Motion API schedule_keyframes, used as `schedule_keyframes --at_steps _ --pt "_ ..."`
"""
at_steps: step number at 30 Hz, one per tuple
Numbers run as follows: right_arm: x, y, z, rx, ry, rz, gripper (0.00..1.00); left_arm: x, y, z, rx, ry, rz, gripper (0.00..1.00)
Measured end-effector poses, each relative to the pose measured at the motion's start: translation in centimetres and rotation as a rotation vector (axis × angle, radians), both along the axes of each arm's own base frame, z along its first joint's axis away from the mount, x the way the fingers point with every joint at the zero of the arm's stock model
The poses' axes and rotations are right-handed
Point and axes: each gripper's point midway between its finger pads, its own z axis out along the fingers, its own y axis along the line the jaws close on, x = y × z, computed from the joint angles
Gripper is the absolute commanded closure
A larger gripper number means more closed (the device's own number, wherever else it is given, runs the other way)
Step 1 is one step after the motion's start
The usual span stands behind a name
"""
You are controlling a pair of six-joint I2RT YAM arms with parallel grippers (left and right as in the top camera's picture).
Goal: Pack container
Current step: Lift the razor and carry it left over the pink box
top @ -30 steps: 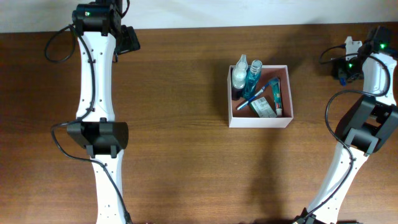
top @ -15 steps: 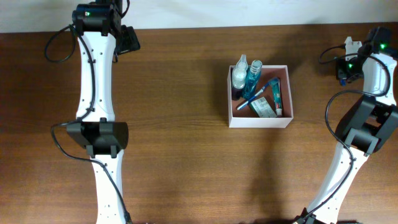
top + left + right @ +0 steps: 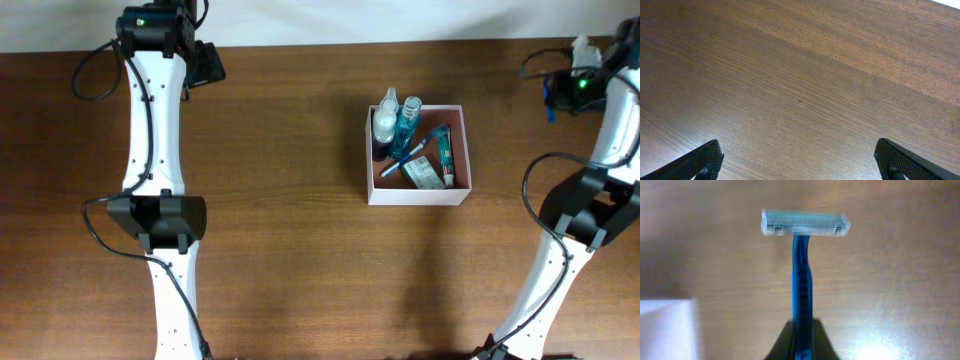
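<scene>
The container [image 3: 417,196], a square white-walled box with a reddish-pink inside, sits right of the table's middle. It holds two bottles [image 3: 396,119], a tube [image 3: 444,152], a blue-handled stick [image 3: 404,157] and a small packet [image 3: 424,174]. My right gripper [image 3: 562,90] is at the far right corner, well right of the container. In the right wrist view it [image 3: 802,341] is shut on the handle of a blue razor [image 3: 802,265], head pointing away, above the wood. My left gripper [image 3: 210,64] is at the far left, open and empty over bare wood [image 3: 800,162].
A blurred white shape [image 3: 665,330] fills the lower left of the right wrist view. The table's far edge meets a white surface [image 3: 300,20] behind both grippers. Both arm bases stand at the near edge, left [image 3: 160,220] and right [image 3: 580,210].
My right gripper has moved toward the far edge of the table with the razor in it. The left arm and the container have not moved.
</scene>
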Motion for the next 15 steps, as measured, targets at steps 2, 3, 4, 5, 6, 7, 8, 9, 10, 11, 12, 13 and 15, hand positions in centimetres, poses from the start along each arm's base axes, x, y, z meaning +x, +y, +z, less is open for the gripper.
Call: schedule_keyframes --at_steps 2,3,4,5,6,7,8,9,10,11,12,13,15 --pt "-0.8 1.2 2.9 0.031 -0.014 -0.015 0.96 0.0 0.0 0.0 0.000 0.000 0.000 0.01" --pt "-1.2 2.0 4.6 0.043 -0.026 -0.021 0.96 0.0 0.0 0.0 0.000 0.000 0.000 0.01" --pt "-1.6 2.7 6.1 0.053 -0.040 -0.025 0.96 0.0 0.0 0.0 0.000 0.000 0.000 0.01" --pt "-2.1 3.6 7.6 0.067 -0.046 -0.026 0.96 0.0 0.0 0.0 0.000 0.000 0.000 0.01" --pt "-2.6 4.6 8.9 0.081 -0.055 -0.025 0.96 0.0 0.0 0.0 0.000 0.000 0.000 0.01" --pt "-2.6 5.5 10.3 0.093 -0.081 -0.025 0.96 0.0 0.0 0.0 0.000 0.000 0.000 0.00" --pt "-2.4 6.4 11.3 0.104 -0.105 -0.020 0.96 0.0 0.0 0.0 0.000 0.000 0.000 0.01" --pt "-2.3 7.5 12.3 0.121 -0.129 -0.009 0.96 0.0 0.0 0.0 0.000 0.000 0.000 0.01" --pt "-2.2 8.4 12.9 0.133 -0.141 0.001 0.96 0.0 0.0 0.0 0.000 0.000 0.000 0.01" --pt "-2.0 9.4 13.4 0.146 -0.150 0.013 0.96 0.0 0.0 0.0 0.000 0.000 0.000 0.01" --pt "-1.9 10.4 13.7 0.158 -0.154 0.025 0.96 0.0 0.0 0.0 0.000 0.000 0.000 0.01" --pt "-1.8 11.3 13.8 0.173 -0.151 0.030 0.96 0.0 0.0 0.0 0.000 0.000 0.000 0.01" --pt "-1.5 12.8 13.8 0.199 -0.143 0.033 0.97 0.0 0.0 0.0 0.000 0.000 0.000 0.00"
